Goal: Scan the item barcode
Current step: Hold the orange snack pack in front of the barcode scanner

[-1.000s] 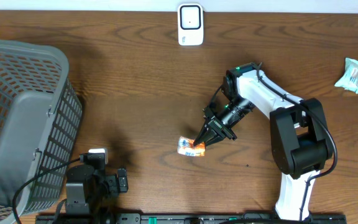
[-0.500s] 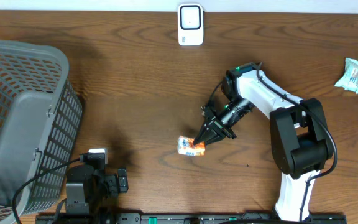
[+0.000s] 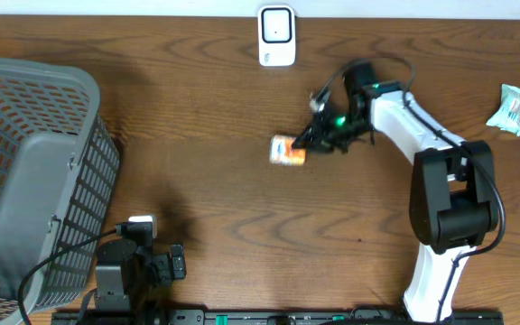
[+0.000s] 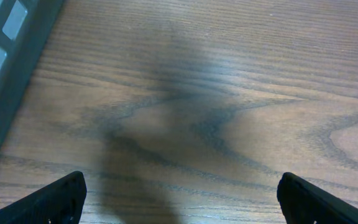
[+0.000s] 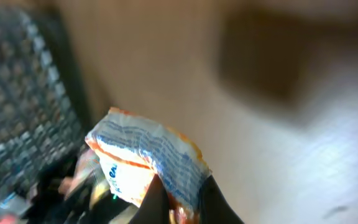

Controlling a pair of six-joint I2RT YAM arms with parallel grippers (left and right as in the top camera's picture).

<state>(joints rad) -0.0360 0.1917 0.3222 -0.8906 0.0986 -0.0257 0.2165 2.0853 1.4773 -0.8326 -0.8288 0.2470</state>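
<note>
Packet pinched in the right hand, near the scanner.
Beside the grey lattice basket (image 3: 34, 171), the left hand (image 4: 180, 198) hangs wide open over the wood-grain worktop (image 3: 197, 108). The crinkly orange-and-white film packet (image 3: 287, 150) is gripped by one edge in the closed right hand (image 3: 308, 142), in front of the glossy white scanner (image 3: 277, 36). I'd present the barcode face flat and steady, as soft film probably curls.

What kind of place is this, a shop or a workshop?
Probably a mock shop checkout on a wooden table: a white scanner at its far edge, a grey shopping basket, and a small snack packet gripped by the right gripper.
</note>
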